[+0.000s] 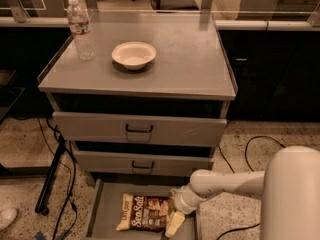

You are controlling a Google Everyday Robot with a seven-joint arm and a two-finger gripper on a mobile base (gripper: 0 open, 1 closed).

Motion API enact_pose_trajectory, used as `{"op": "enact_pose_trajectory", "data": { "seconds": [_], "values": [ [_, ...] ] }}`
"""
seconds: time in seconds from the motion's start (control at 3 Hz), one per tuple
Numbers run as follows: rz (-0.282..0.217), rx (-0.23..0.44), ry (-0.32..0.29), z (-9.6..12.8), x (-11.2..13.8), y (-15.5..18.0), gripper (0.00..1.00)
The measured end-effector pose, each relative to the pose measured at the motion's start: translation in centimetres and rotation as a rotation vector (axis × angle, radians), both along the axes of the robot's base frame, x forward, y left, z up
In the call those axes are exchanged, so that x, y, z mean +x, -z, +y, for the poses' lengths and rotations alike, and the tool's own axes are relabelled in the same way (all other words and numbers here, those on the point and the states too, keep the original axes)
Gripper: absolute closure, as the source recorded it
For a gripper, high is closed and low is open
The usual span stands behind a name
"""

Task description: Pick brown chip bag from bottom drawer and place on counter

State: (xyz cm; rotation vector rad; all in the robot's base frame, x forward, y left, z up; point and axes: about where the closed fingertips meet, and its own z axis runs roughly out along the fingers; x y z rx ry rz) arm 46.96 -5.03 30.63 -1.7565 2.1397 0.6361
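gripper at the brown chip bag, open or closed i cannot tell, should pinch its edge firmly before lifting

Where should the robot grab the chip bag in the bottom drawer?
By its right end, coming from above: the brown chip bag lies flat in the bottom drawer, and that end sits right beside the gripper.

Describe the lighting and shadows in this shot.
Camera view: warm, dim light; the counter is brightest, with a soft shadow beside the bowl; the recesses above the two upper drawers are dark; the bottom drawer is dim, where the claw sits by the brown chip bag.
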Motion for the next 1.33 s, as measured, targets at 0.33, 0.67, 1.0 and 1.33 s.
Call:
{"op": "enact_pose_trajectory", "data": {
  "seconds": [0.33,0.67,1.0,1.33],
  "values": [
    [0.019,0.044,-0.022,3.0,2.4,6.2,0.00],
    [0.018,0.045,-0.019,3.0,2.6,6.4,0.00],
    [0.043,0.115,-0.068,4.2,1.0,11.1,0.00],
    [0.044,0.106,-0.077,4.6,0.8,11.4,0.00]
  ]
}}
